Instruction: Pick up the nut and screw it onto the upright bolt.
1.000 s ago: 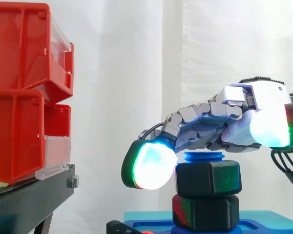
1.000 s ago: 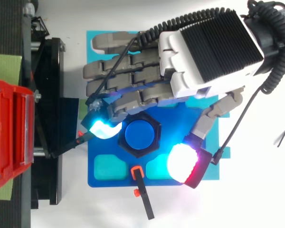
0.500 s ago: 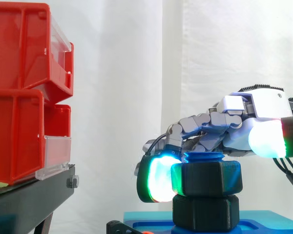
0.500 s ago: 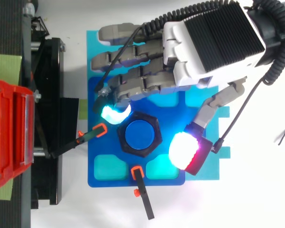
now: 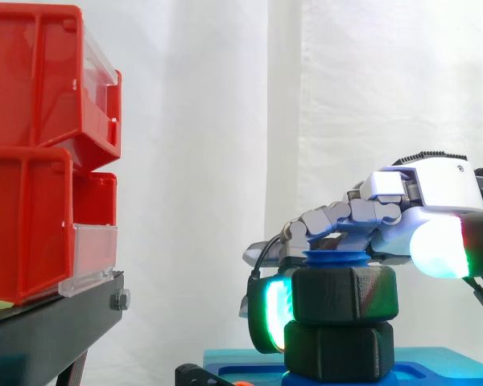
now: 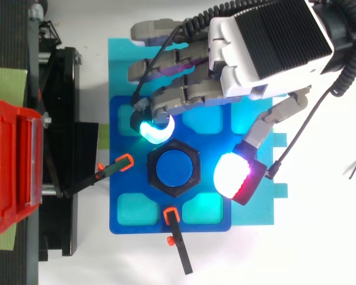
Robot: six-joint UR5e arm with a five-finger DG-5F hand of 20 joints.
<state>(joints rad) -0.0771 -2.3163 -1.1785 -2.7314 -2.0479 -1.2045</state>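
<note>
The nut (image 5: 344,293) is seated on the bolt (image 6: 175,168), at much the same height as a second ago. The hand (image 6: 267,47) has been swung round the bolt. Its curled fingers (image 6: 154,127) are now hooked against the nut, with the thumb just beside it. A fresh turning stroke is judged to be ready.

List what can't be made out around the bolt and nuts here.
Threads of the bolt: side view, the upper nut and lower nut cover them.
The lower nut in the top view: under the upper nut.
Whether the hand grips the upper nut: glow washes out the contact, both views.
Underside of the base: side view, cut by the bottom edge.
</note>
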